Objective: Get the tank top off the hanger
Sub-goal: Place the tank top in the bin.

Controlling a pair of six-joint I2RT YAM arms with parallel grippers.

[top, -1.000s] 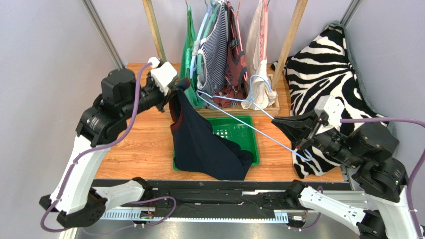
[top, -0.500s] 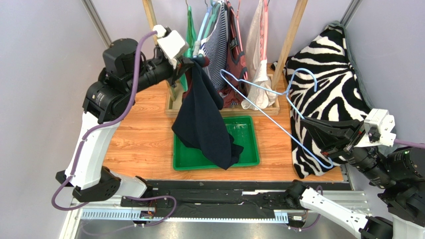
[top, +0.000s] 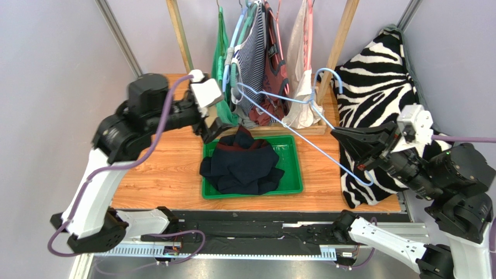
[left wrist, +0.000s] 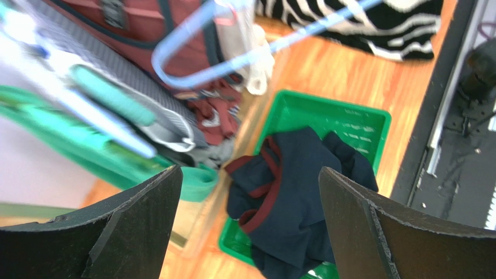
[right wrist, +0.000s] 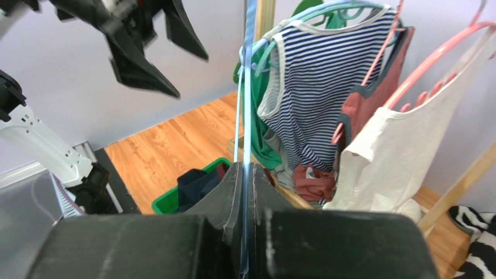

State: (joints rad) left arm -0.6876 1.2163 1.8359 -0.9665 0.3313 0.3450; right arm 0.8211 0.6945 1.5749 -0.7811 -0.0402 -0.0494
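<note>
Navy tank top (top: 241,165) crumpled in tray (top: 287,154) beneath parted left end effector (top: 215,132).

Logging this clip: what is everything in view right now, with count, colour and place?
tank top: one, navy with maroon trim, bunched in the tray, off any hanger
tray: one, green, on the table in front of the rack
hanger: one, light blue wire, bare, held over the right side of the table
hanging tops: four, green, striped, maroon and white, on the rack at the back
rack posts: two, wooden, either side of the hanging tops
zebra-print cloth: one, black and white, heaped at the right
table: one, wood-grain
left gripper: open, empty, above the tray
right gripper: shut on the hanger
</note>
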